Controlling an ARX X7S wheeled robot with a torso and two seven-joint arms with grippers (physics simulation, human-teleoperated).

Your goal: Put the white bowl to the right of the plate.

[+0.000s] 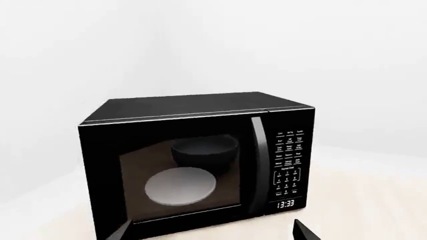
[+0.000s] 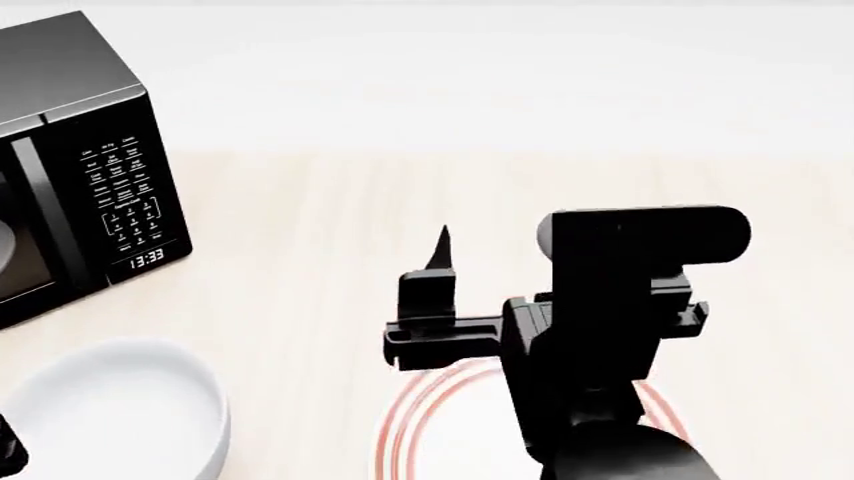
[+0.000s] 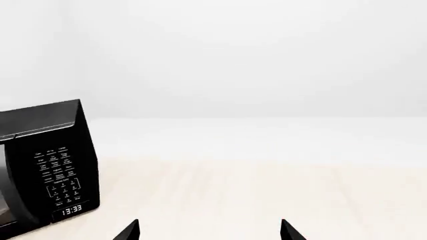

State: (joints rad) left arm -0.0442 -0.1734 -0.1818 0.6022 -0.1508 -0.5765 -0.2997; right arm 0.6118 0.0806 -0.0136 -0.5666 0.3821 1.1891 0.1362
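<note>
Well left of right gripper (image 2: 434, 275), white bowl (image 2: 114, 410).

White bowl (image 2: 114, 415) upright, left of red-ringed plate (image 2: 424, 420), apart, plate half hidden

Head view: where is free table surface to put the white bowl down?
Bare table lies right of the plate and behind it, up to the wall. The left is crowded: microwave and white bowl. The right claw hangs over the plate.
</note>
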